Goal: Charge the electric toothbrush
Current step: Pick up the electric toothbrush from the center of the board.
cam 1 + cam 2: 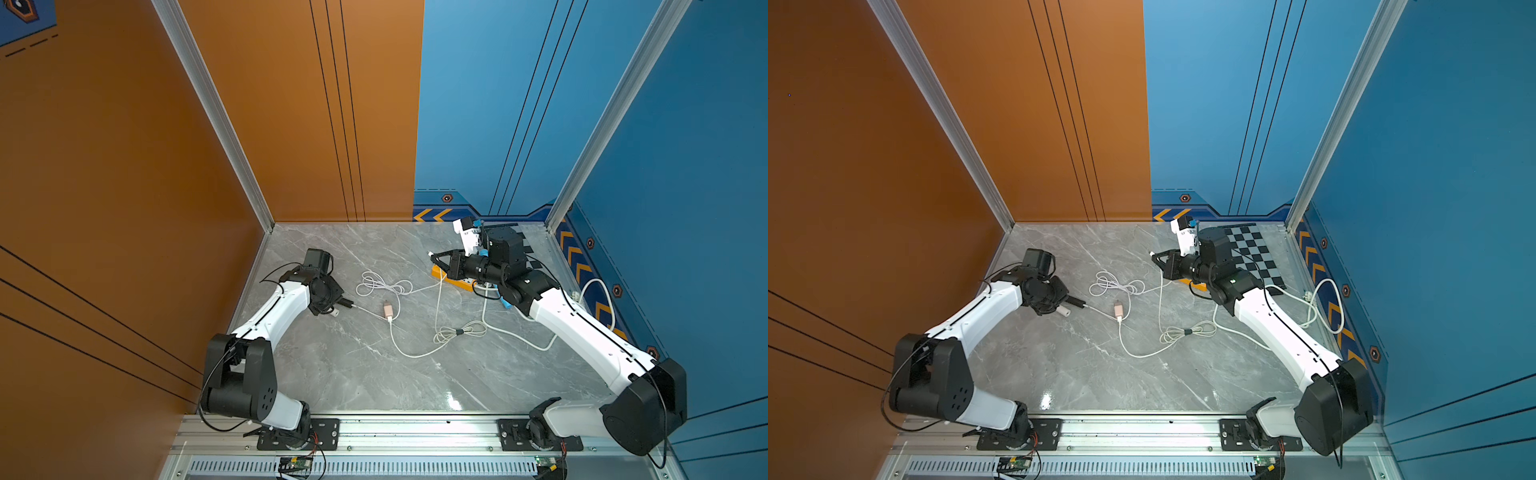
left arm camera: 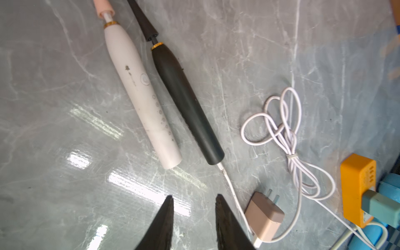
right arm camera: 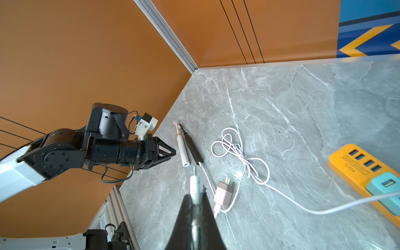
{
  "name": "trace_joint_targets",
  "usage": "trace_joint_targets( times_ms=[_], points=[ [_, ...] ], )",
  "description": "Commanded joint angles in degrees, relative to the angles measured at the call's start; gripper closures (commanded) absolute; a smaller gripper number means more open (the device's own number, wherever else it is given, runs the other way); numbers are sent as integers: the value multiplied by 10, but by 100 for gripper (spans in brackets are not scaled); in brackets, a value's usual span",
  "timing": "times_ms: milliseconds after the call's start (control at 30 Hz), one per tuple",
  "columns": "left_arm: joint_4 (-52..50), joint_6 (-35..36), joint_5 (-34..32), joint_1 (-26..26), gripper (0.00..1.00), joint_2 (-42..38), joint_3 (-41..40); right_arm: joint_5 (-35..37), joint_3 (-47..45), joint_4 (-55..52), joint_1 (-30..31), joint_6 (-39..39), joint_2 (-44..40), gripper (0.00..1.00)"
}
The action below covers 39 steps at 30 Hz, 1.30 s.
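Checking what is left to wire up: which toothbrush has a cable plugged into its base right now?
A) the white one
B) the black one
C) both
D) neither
B: in the left wrist view a white cable runs into the base of the black toothbrush, while the base of the white toothbrush beside it is bare.

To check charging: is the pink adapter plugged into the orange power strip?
Out: the pink adapter lies on the table, prongs bare, apart from the orange power strip.
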Motion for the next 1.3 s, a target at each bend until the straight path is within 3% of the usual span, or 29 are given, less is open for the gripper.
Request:
trace_joint_targets(
  times_ms=[0, 300, 767, 1100, 1200, 1267],
  points=[
    [-18, 12, -3, 5, 66, 35, 24, 10, 21, -21, 5, -19, 2, 100],
    [-17, 12, -36, 20, 59, 92, 27, 21, 17, -31, 8, -22, -11, 100],
    [-6, 19, -40, 22, 68, 153, 26, 19, 21, -33, 11, -21, -9, 100],
    [-4, 21, -20, 26, 92, 149, 16, 23, 21, -35, 10, -18, -14, 100],
    [-4, 20, 3, 31, 100, 119, 12, 29, 20, -35, 11, -19, -12, 100],
    [-4, 16, 16, 32, 100, 81, 9, 34, 21, -35, 9, -16, -9, 100]
  ],
)
